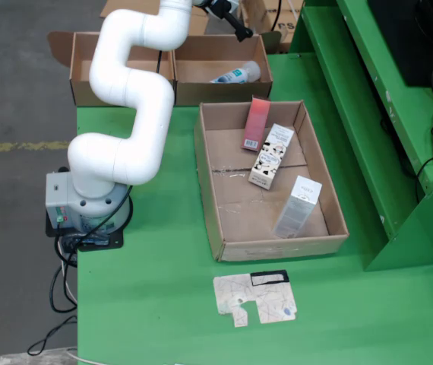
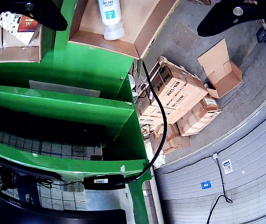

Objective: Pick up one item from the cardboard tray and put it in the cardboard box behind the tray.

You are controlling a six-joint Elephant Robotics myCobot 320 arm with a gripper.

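Observation:
The cardboard tray [image 1: 277, 247] sits mid-table and holds a pink box [image 1: 257, 123], a cow-patterned box [image 1: 271, 156] and a white box [image 1: 298, 207]. Behind it stands the cardboard box [image 1: 216, 95] with a white bottle [image 1: 238, 74] with a teal label lying inside. My gripper [image 1: 235, 23] hangs above the far edge of that box. In the wrist view the two black fingers [image 2: 44, 11] are spread wide, so the gripper [image 2: 142, 14] is open with nothing held. The bottle [image 2: 110, 18] lies in the box [image 2: 123, 44] below.
A second open cardboard box [image 1: 95, 68] stands left of the first. A flat cardboard cut-out [image 1: 254, 298] lies near the table's front. Green shelving [image 1: 353, 114] rises on the right. Stacked cartons [image 2: 179, 98] sit on the floor beyond, and a black cable [image 2: 158, 116] hangs down.

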